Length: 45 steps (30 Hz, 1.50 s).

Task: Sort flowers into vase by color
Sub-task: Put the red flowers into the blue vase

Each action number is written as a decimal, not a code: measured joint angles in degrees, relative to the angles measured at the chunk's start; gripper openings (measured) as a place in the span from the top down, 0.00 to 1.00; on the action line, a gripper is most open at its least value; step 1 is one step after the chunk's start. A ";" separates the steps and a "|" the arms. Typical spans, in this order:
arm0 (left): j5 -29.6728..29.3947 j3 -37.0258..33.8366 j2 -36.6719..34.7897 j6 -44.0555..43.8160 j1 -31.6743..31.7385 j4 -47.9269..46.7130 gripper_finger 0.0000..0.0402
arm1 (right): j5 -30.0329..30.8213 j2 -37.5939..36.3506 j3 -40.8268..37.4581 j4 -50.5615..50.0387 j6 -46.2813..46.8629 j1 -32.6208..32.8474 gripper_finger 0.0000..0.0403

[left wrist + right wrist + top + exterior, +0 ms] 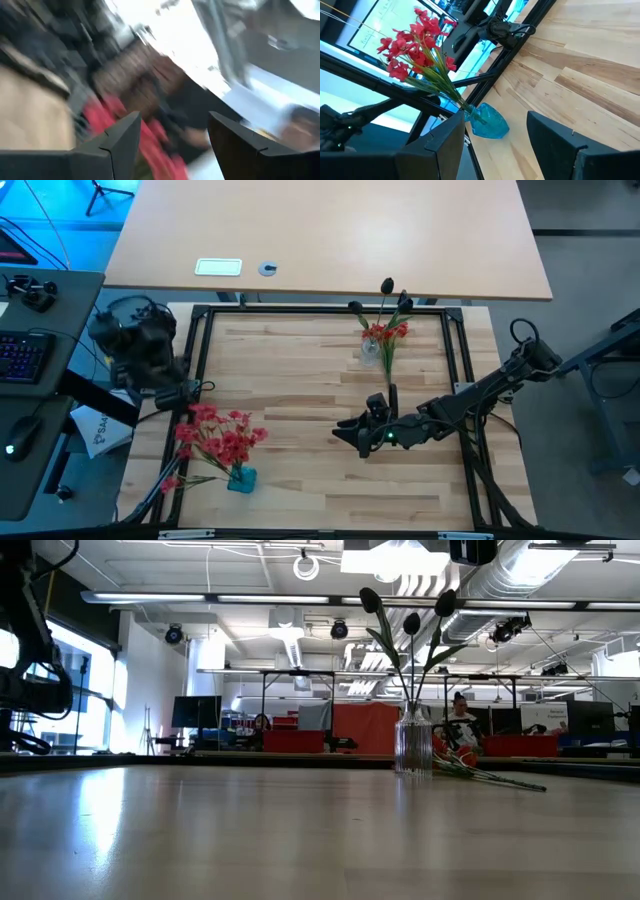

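The right gripper (350, 430) is hovering with fingers parted and empty over the middle of the table (300, 480). Red flowers (215, 435) are standing in a blue vase (241, 478) near the front left, just beside the empty, released left gripper (195, 392). Farther back, dark-budded flowers (388, 292) are standing in a clear vase (413, 748), red sprigs (385, 332) lying beside it.
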 joint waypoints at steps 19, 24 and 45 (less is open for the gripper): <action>-36.49 1.77 6.96 32.84 0.00 21.49 0.46 | 13.75 -0.04 0.00 40.65 -32.43 -12.40 0.48; -31.25 1.75 12.49 34.02 0.00 30.12 0.46 | -2.12 0.02 0.00 37.43 -25.71 -20.80 0.48; -23.91 12.42 36.80 58.35 23.52 58.52 0.55 | -58.17 0.00 17.55 13.03 -35.57 -48.62 0.48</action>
